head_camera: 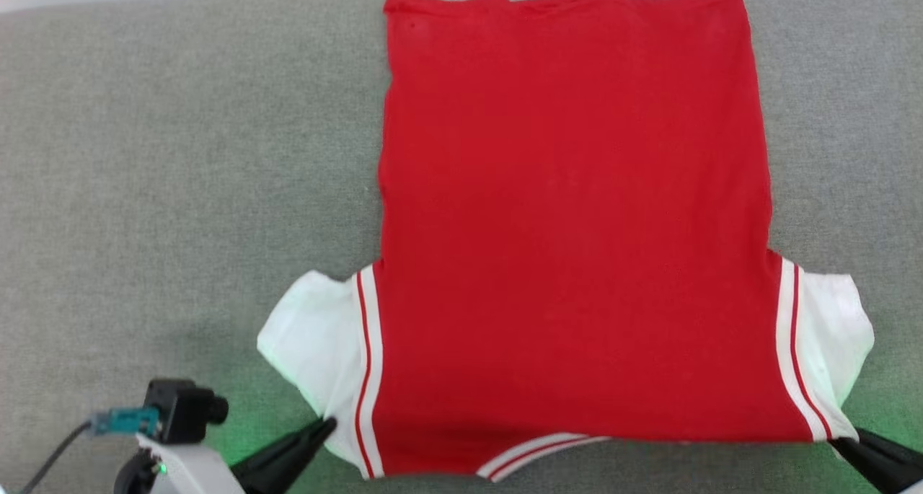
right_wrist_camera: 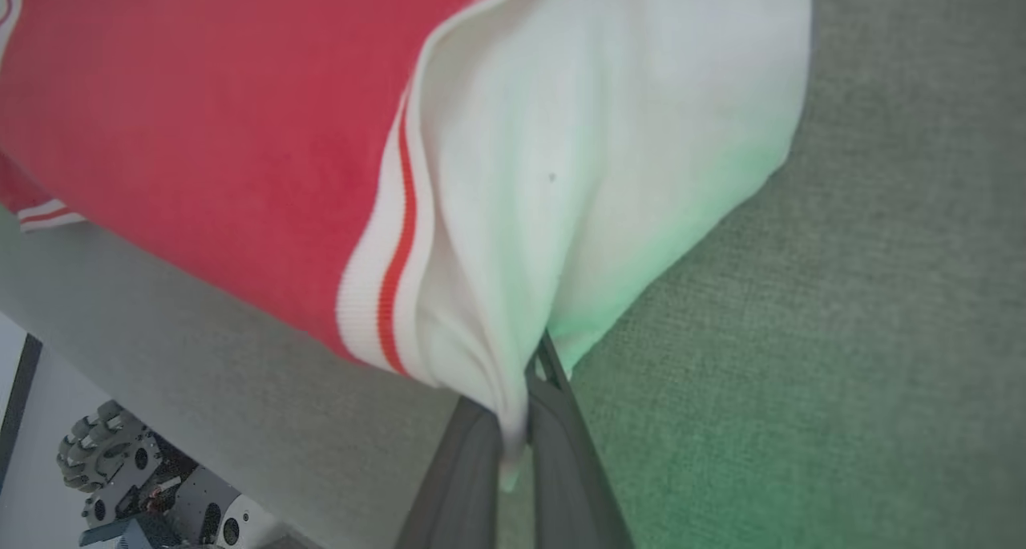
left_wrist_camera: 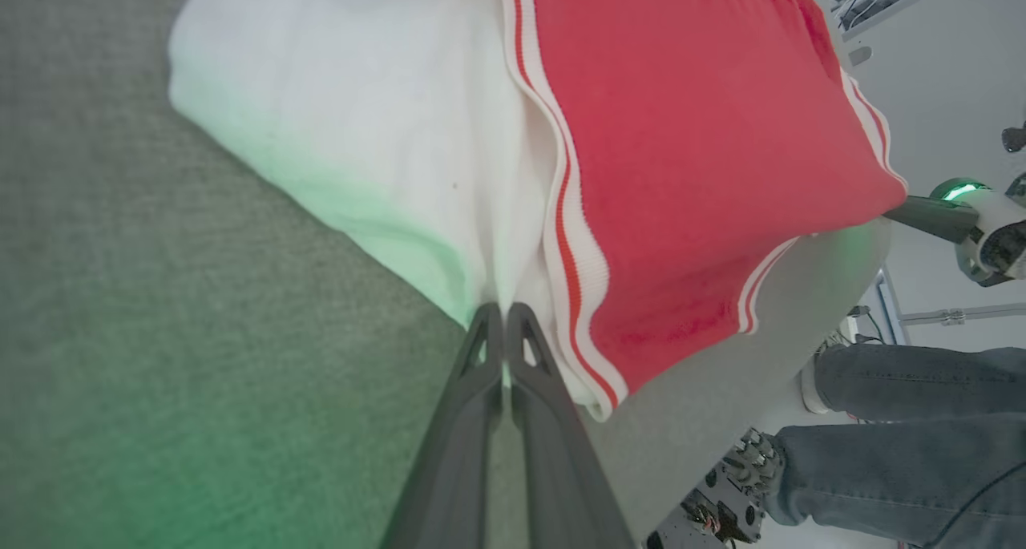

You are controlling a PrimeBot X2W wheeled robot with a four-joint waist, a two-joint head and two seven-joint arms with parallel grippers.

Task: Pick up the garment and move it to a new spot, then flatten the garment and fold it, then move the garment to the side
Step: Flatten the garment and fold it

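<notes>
The left claw [left_wrist_camera: 505, 312] is pinched tight, its two dark fingers pressed together on the lower corner of the white left sleeve [head_camera: 314, 335], just beside the striped shoulder seam. The right claw [right_wrist_camera: 529, 381] is likewise clamped closed, with a fold of the white right sleeve [right_wrist_camera: 609, 148] caught between its fingers and a tip of cloth hanging out below them. Between the two claws the garment [head_camera: 570, 227] lies spread flat on the grey fabric-covered desk [head_camera: 180, 191], plain red side up, shoulders and striped neck trim [head_camera: 537, 452] at the edge nearest the robot and the hem at the far side. Both sleeves stick out sideways and puff a little; the red body is mostly smooth. A green glow tints the cloth and desk near each claw. In the left wrist view the right claw shows at the garment's far shoulder corner, and a person's legs in jeans [left_wrist_camera: 898, 453] stand beyond the desk's edge.
</notes>
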